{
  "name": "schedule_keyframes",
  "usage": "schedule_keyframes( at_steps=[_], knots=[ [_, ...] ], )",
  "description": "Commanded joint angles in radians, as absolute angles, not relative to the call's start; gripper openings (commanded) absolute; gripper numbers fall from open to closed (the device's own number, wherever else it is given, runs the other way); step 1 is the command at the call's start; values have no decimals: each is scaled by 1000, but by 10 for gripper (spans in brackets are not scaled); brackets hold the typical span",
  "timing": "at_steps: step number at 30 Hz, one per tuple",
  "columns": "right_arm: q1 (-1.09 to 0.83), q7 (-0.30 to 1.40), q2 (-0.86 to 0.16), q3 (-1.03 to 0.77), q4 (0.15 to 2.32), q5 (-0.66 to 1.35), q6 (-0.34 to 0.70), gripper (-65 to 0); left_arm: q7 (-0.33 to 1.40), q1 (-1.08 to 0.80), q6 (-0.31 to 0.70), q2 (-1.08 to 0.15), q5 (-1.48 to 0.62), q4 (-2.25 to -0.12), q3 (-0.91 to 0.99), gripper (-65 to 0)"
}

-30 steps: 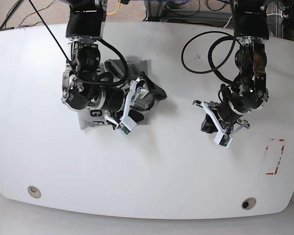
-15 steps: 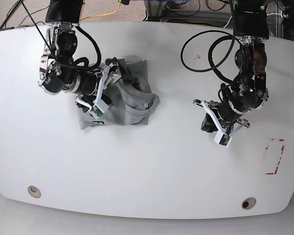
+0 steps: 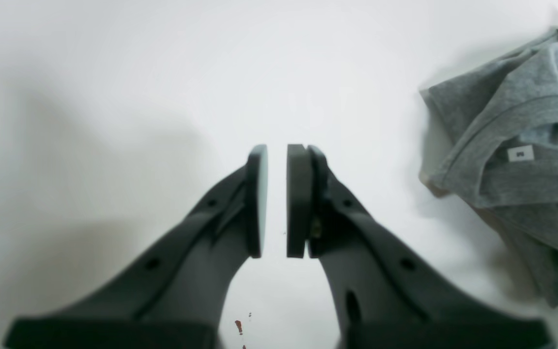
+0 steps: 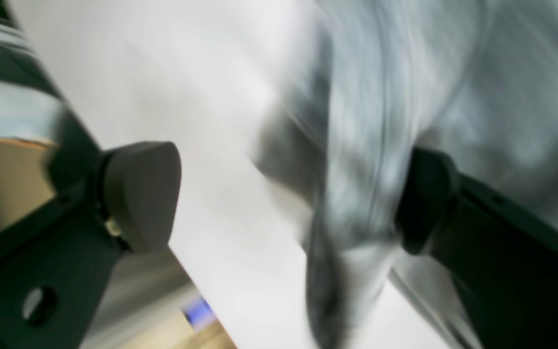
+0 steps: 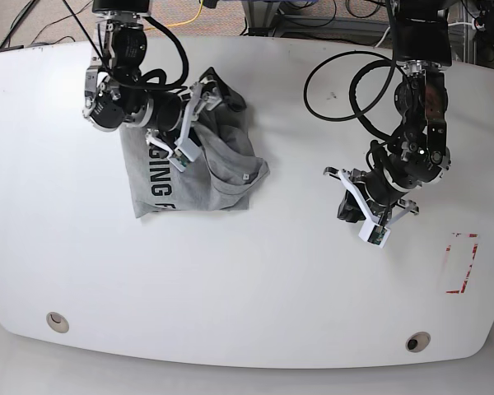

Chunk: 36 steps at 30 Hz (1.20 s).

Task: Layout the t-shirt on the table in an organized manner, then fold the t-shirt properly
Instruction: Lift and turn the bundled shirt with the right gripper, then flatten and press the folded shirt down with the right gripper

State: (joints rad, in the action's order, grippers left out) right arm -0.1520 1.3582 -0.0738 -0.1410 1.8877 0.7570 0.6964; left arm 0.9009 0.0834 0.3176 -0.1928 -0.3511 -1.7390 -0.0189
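The grey t-shirt (image 5: 206, 177) lies crumpled on the white table (image 5: 255, 288) at the upper left, with dark printed letters showing on its left part. My right gripper (image 5: 210, 107) hangs over the shirt's top edge. In the right wrist view its jaws stand wide open (image 4: 284, 198), with blurred shirt fabric (image 4: 453, 87) under them. My left gripper (image 5: 343, 210) hovers over bare table right of centre, well apart from the shirt. Its pads (image 3: 299, 198) stand almost together with nothing between them. The shirt's hem and white tag (image 3: 521, 153) show at the right edge of that view.
A red tape rectangle (image 5: 463, 263) marks the table's right side. Two round grommets (image 5: 58, 321) (image 5: 417, 341) sit near the front edge. A black cable loop (image 5: 346, 86) hangs by the left arm. Small red specks (image 3: 238, 325) lie under the left gripper.
My right arm has swung from over the shirt's middle up to its top edge. More of the shirt shows, and its printed letters now show. The left arm has not moved.
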Motion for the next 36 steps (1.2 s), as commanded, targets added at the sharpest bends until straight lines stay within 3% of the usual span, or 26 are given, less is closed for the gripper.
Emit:
schedule_keyframes(
  at_steps=[1, 11, 19, 27, 36],
  knots=[
    [-116, 1336, -33, -143, 1891, 773, 698, 0, 881, 101, 320, -200, -358, -1756, -16, -593],
    [-18, 1336, 64, -117, 1833, 774, 698, 0, 881, 84, 320, -200, -358, -1762, -16, -593],
    [76, 1336, 42, -154, 1831, 742, 698, 0, 880, 85, 318, -240, -360, -1773, 33, -596],
    [168, 1285, -15, -139, 1830, 547, 698, 0, 880, 90, 320, -243, -364, -1773, 269, -594],
    [236, 1199, -30, 42, 1830, 255, 698, 0, 881, 88, 320, -249, -364, -1774, 398, -594]
  ],
)
